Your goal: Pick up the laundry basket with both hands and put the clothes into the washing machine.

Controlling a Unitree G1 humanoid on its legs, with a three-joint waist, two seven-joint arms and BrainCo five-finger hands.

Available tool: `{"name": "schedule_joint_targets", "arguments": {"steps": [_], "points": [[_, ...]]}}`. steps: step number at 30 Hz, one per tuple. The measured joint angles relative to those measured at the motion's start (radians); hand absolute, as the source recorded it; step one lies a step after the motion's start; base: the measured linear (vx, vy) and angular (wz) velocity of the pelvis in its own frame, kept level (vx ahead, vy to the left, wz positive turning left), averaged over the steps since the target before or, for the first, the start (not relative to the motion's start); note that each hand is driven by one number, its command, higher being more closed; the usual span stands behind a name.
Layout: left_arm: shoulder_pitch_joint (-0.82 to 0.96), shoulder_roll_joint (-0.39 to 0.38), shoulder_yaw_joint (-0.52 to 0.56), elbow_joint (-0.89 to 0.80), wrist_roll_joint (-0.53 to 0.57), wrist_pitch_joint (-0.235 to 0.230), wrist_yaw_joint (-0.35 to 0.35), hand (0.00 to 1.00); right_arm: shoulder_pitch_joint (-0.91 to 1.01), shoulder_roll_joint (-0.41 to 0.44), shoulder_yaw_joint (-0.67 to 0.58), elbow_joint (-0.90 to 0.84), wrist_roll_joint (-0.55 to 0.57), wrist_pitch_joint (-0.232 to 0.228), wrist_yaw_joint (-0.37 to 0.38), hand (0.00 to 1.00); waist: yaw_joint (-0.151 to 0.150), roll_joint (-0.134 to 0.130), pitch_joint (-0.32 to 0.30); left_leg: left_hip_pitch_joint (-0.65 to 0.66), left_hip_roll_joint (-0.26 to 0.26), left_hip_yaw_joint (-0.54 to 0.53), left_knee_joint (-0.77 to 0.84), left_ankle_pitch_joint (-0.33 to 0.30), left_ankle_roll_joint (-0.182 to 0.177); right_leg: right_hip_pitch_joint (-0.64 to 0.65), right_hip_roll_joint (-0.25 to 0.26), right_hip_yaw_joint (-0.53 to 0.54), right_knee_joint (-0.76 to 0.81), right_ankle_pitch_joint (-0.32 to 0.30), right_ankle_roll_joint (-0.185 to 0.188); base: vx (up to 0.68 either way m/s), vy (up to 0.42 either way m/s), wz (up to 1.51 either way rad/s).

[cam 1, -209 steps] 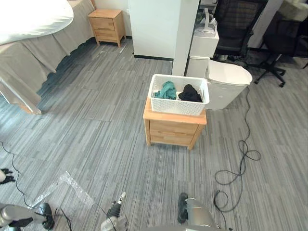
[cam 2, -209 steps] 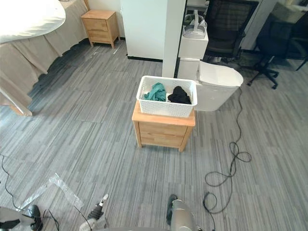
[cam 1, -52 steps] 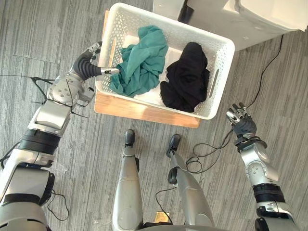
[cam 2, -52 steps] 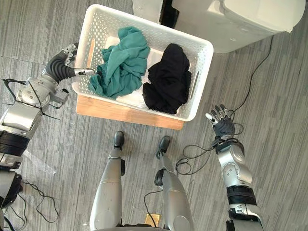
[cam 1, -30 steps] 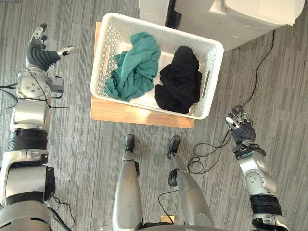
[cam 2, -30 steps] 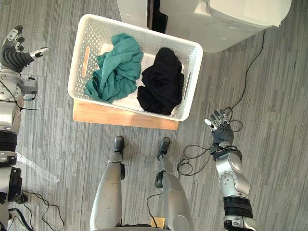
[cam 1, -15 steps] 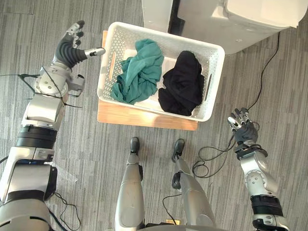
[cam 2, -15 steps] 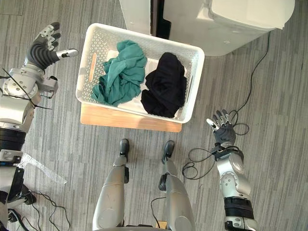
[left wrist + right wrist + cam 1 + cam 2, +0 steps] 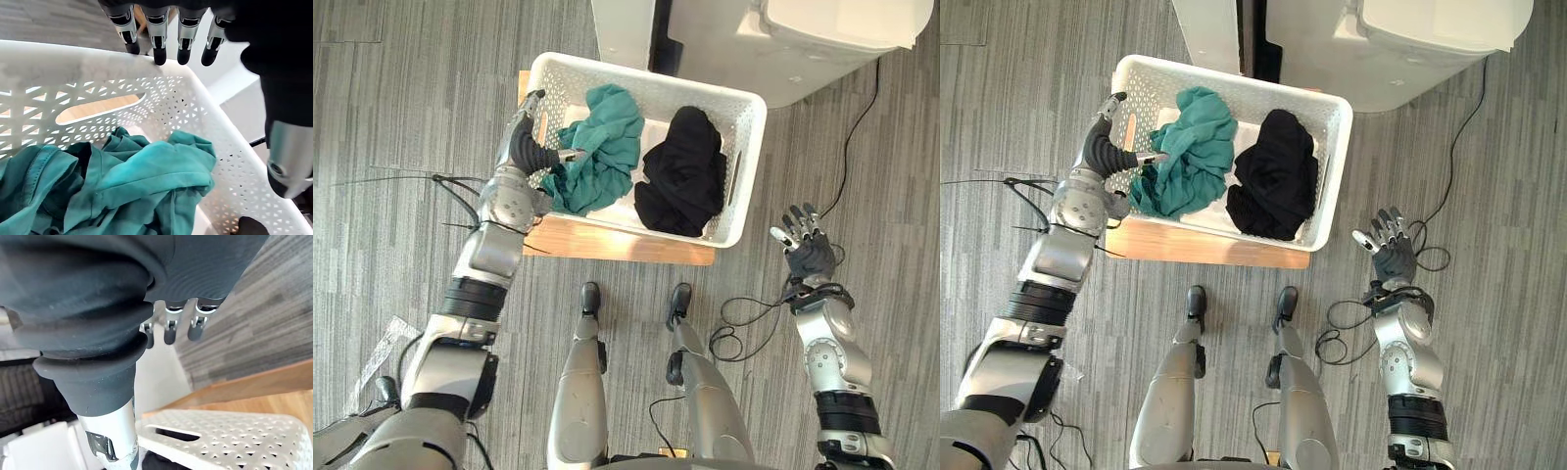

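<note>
The fingers (image 9: 155, 44) of your left hand (image 9: 524, 152) curl down over the basket (image 9: 745, 166)'s left rim. The basket, holding green and black clothes (image 9: 602, 147), sits on the small wooden table (image 9: 607, 240). Your right hand (image 9: 808, 253) is spread open, well apart from it.

no legible print on laundry basket (image 9: 705, 96) or washing machine (image 9: 822, 49)

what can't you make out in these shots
- Washing machine: its far side, cut off by the eye views' top edge.
- Laundry basket floor: hidden under the teal clothes and black clothes.
- Wooden stand: mostly covered by the basket.
</note>
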Motion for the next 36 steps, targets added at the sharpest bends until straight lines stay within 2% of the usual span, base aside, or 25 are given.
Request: {"name": "schedule_joint_targets", "arguments": {"steps": [2, 8, 14, 18, 24, 29, 36], "points": [[-0.003, -0.027, 0.026, 0.008, 0.044, 0.0, 0.021, 0.0, -0.013, 0.001, -0.012, -0.006, -0.017, -0.023, -0.028, 0.0, 0.0, 0.002, 0.0, 0.002, -0.002, 0.007, -0.024, 0.013, 0.002, -0.013, 0.0, 0.007, 0.001, 0.001, -0.001, 0.0, -0.029, -0.05], [-0.045, -0.069, 0.068, 0.046, 0.059, 0.018, 0.05, 0.0, -0.043, 0.001, -0.055, -0.006, -0.044, -0.024, -0.054, 0.0, -0.004, 0.02, 0.005, 0.016, -0.005, 0.011, -0.056, 0.029, 0.0, -0.019, 0.0, 0.018, 0.001, 0.003, -0.002, 0.0, -0.015, -0.04], [-0.046, -0.097, 0.097, 0.043, 0.058, 0.022, 0.083, 0.0, -0.046, 0.003, -0.055, -0.006, -0.044, -0.024, -0.055, 0.0, -0.007, 0.027, 0.008, 0.016, -0.005, 0.011, -0.059, 0.029, 0.0, -0.019, 0.0, 0.018, 0.0, 0.003, -0.002, 0.0, 0.0, 0.0], [-0.046, -0.099, 0.112, 0.033, 0.057, 0.042, 0.088, 0.0, -0.049, 0.005, -0.055, -0.006, -0.045, -0.024, -0.055, 0.0, -0.009, 0.029, 0.009, 0.018, -0.006, 0.01, -0.064, 0.031, 0.001, -0.019, 0.0, 0.018, 0.0, 0.003, -0.002, 0.0, 0.0, 0.0], [-0.035, -0.098, 0.16, -0.032, 0.101, 0.073, 0.15, 0.0, -0.048, 0.015, -0.054, -0.008, -0.045, -0.027, -0.054, 0.0, -0.011, 0.037, 0.014, 0.027, -0.008, 0.01, -0.089, 0.043, 0.002, -0.02, 0.0, 0.018, -0.004, 0.003, -0.002, 0.0, 0.0, 0.0], [-0.033, -0.098, 0.179, -0.065, 0.149, 0.083, 0.153, 0.0, -0.047, 0.015, -0.054, -0.024, -0.045, -0.034, -0.055, 0.0, -0.012, 0.04, 0.018, 0.027, -0.008, 0.01, -0.09, 0.043, 0.002, -0.019, 0.0, 0.017, -0.005, 0.003, -0.002, 0.0, 0.0, 0.0], [0.002, -0.098, 0.189, -0.065, 0.13, 0.084, 0.12, 0.0, -0.04, 0.015, -0.055, -0.045, -0.045, -0.03, -0.055, 0.0, -0.014, 0.045, 0.025, 0.027, -0.005, 0.011, -0.09, 0.043, 0.002, -0.019, 0.002, 0.017, -0.005, 0.003, -0.002, 0.0, 0.0, 0.0]]}}
